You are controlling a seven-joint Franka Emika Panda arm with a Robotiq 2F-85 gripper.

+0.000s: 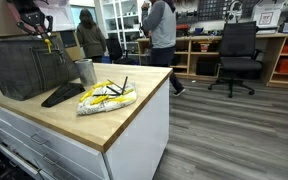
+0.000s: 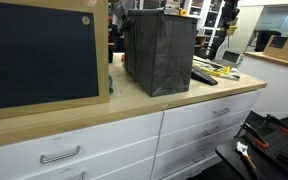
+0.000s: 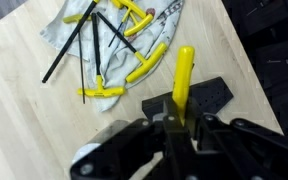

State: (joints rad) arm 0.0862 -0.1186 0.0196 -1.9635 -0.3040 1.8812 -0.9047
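Note:
My gripper (image 3: 179, 120) is shut on a yellow-handled tool (image 3: 184, 72), whose handle sticks out past the jaws. In an exterior view the gripper (image 1: 46, 38) hangs beside the grey mesh bin (image 1: 24, 65), with the yellow tool pointing down. Below it in the wrist view lie a black perforated plate (image 3: 206, 98) and a white cloth (image 3: 144, 30) with several yellow and black sticks on it. The cloth pile (image 1: 106, 97) and the black plate (image 1: 62, 95) rest on the wooden counter (image 1: 134, 110).
A metal cup (image 1: 85, 71) stands beside the bin. The grey bin (image 2: 159, 50) fills the counter's middle, with a framed dark board (image 2: 39, 50) next to it. People (image 1: 162, 30) and an office chair (image 1: 236, 55) are beyond the counter edge.

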